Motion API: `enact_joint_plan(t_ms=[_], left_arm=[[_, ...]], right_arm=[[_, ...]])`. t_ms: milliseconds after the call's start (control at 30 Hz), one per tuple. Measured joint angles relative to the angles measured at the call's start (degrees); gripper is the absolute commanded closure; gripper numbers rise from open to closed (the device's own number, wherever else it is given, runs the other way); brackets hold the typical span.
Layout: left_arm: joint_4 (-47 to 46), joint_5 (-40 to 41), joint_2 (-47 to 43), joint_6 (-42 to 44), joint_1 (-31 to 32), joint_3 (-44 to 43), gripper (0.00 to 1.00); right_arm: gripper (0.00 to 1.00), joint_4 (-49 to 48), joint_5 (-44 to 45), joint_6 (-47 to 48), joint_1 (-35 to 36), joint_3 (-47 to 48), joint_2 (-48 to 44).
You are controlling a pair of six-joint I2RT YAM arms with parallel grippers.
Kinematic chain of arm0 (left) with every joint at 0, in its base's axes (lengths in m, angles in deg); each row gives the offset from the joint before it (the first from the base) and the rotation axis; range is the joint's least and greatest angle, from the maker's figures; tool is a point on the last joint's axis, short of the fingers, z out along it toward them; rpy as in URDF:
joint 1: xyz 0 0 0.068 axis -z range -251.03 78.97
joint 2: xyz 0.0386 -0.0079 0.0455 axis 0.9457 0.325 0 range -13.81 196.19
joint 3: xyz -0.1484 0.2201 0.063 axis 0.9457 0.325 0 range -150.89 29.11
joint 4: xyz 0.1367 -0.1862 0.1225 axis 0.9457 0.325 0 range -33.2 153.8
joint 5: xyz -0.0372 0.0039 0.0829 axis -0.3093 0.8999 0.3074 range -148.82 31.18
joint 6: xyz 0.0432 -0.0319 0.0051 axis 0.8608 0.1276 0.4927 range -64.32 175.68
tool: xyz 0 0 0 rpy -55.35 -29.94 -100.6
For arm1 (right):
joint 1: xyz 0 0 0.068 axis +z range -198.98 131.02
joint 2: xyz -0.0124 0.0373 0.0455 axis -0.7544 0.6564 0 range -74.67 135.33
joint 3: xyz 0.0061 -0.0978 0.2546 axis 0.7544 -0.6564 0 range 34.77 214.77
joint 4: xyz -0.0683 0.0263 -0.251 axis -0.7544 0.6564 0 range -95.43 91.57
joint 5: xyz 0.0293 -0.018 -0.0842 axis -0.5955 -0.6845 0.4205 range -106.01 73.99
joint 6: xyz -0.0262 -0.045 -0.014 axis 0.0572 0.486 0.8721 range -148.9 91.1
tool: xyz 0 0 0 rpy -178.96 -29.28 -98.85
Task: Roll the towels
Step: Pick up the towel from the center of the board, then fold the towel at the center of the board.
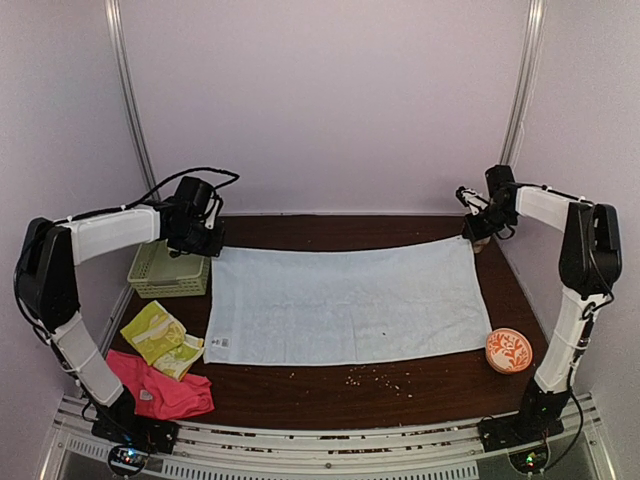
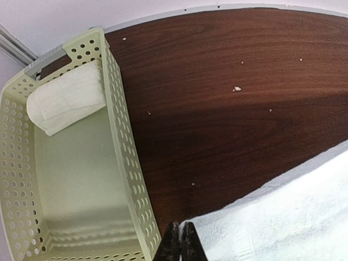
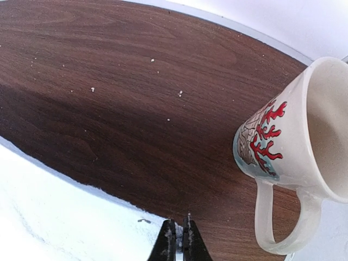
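Left gripper [image 1: 210, 248] is pressed shut right on the upper left corner of the blue towel [image 1: 345, 300], and it looks like it's pinching the cloth. Towel lies mid-table with its far edge held up, long side running left to right across the frame. Right gripper [image 1: 478, 236] is clamped on the upper right corner the same way, so each arm has its own end. I'd guess the roll goes down-frame toward the bases. Left wrist view shows a rolled white towel [image 2: 65, 103] inside the basket [image 2: 122, 163], which the overhead hides. Right wrist view shows a mug [image 3: 293, 157] near that corner.
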Motion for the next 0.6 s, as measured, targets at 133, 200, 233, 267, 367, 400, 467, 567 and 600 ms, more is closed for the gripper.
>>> enact_joint_plan(t_ms=[133, 200, 233, 267, 367, 400, 467, 567, 600], left_arm=[[0.0, 0.3, -1.9, 0.0, 0.0, 2.5, 1.0], [0.0, 0.3, -3.0, 0.0, 0.0, 3.1, 1.0], [-0.1, 0.3, -3.8, 0.0, 0.0, 3.5, 1.0], [0.0, 0.2, -4.5, 0.1, 0.0, 3.8, 1.0], [-0.3, -0.1, -6.2, 0.1, 0.0, 5.2, 1.0], [-0.3, -0.3, -6.8, 0.3, 0.0, 5.8, 1.0], [-0.3, -0.8, -7.9, 0.5, 0.0, 7.0, 1.0], [0.0, -1.5, -9.5, 0.7, 0.1, 9.1, 1.0], [0.3, -1.7, -10.0, 0.8, 0.1, 9.7, 1.0]], right_arm=[[1.0, -0.4, -1.1, 0.2, -0.3, -1.3, -0.4], [1.0, -0.5, -1.8, 0.3, -0.6, -2.7, -1.1], [1.0, -0.5, -2.0, 0.5, -0.8, -3.7, -1.7], [1.0, -0.5, -2.2, 0.6, -1.0, -4.5, -2.3], [1.0, -0.4, -3.2, 1.3, -2.2, -7.4, -5.0], [1.0, -0.3, -3.7, 1.5, -2.9, -8.3, -6.0], [1.0, -0.2, -4.8, 1.9, -3.8, -9.9, -7.8], [1.0, 0.0, -6.7, 3.0, -4.6, -12.9, -10.9], [1.0, 0.1, -7.2, 3.4, -4.7, -14.1, -11.9]])
